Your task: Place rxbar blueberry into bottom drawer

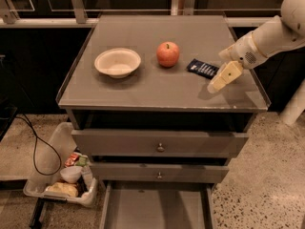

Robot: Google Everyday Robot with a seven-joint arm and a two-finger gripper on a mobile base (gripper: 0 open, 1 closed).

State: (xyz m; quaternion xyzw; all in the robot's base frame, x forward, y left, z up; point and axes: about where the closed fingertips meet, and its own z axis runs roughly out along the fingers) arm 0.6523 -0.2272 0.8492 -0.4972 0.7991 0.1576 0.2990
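The rxbar blueberry (pixel 203 68), a small flat dark navy wrapper with white lettering, lies on the grey cabinet top (pixel 162 87), right of a red apple (pixel 168 54). My gripper (pixel 220 78) hangs on the white arm coming in from the right. It is just right of the bar's near end, low over the top, and nothing shows in it. The bottom drawer (pixel 155 208) is pulled out at the foot of the cabinet, and its grey floor is bare.
A cream bowl (pixel 117 62) sits on the left of the cabinet top. Two upper drawers with small round knobs (pixel 160 147) are shut. A white bin of items (pixel 64 182) and a black cable lie on the floor at the left.
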